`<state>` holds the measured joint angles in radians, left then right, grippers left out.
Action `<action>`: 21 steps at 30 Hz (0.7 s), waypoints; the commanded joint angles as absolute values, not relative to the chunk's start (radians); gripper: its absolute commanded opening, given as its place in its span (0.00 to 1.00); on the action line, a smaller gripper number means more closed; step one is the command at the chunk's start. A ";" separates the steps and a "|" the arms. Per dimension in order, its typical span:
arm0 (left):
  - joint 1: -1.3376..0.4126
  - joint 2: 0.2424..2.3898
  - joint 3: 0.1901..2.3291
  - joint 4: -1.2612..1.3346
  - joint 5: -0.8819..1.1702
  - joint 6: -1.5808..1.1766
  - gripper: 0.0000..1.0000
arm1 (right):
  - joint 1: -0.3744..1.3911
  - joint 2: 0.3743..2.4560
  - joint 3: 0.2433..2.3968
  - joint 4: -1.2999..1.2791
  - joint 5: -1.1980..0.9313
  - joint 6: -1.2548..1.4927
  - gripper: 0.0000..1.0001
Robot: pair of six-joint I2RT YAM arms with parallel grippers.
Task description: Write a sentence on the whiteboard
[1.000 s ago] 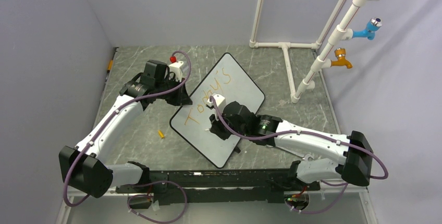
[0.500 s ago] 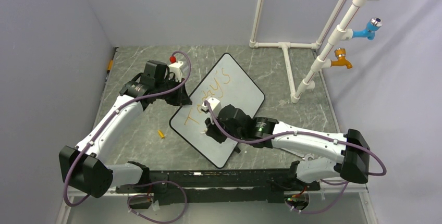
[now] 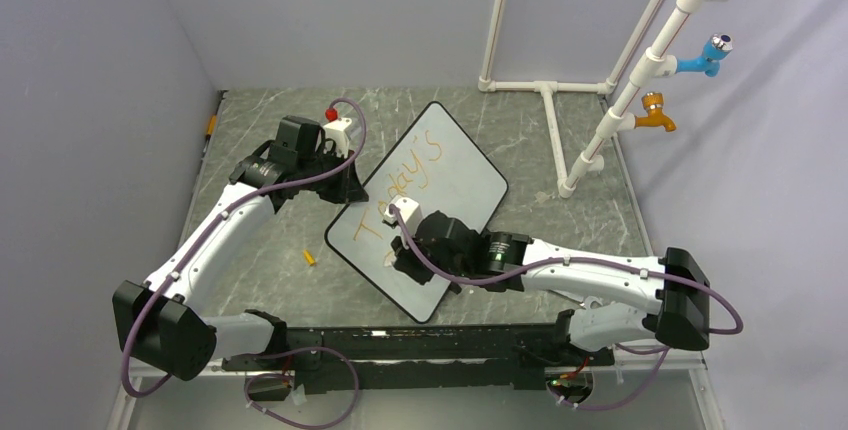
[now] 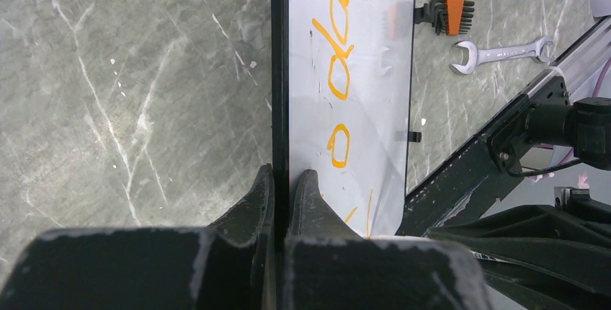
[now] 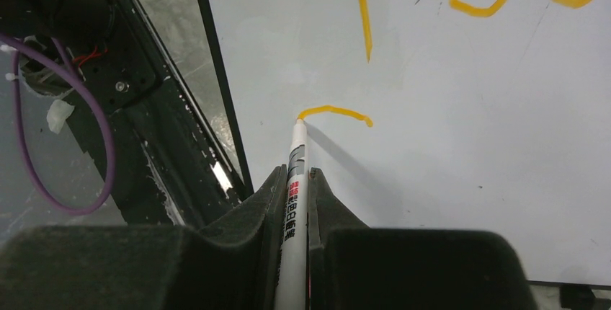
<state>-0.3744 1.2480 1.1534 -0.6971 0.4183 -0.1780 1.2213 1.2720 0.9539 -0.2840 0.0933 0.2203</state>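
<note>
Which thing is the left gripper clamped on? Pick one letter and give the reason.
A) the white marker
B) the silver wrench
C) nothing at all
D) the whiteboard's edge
D: in the left wrist view, the left gripper has one finger on each side of the whiteboard at its black rim, pinching it. The marker sits in the right gripper instead.

Even bright light, maybe slight blur.

Whiteboard [image 4: 382,108]: smooth, glossy white face, thin black rim, between matt black left jaws. Bench [image 4: 130,72]: grey, veined, stone-look. Marker [image 5: 295,173]: smooth white plastic barrel between right jaws. Spanner [image 4: 497,54] beyond left jaws: bright metal.
</note>
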 commanded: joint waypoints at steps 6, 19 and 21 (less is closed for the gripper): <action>-0.373 1.232 1.141 -0.701 0.224 -0.078 0.00 | 1.246 1.247 0.890 -0.302 0.131 0.273 0.00; -0.373 1.230 1.140 -0.699 0.223 -0.078 0.00 | 1.250 1.214 0.830 -0.337 0.198 0.326 0.00; -0.373 1.230 1.140 -0.698 0.224 -0.078 0.00 | 1.249 1.217 0.831 -0.341 0.216 0.332 0.00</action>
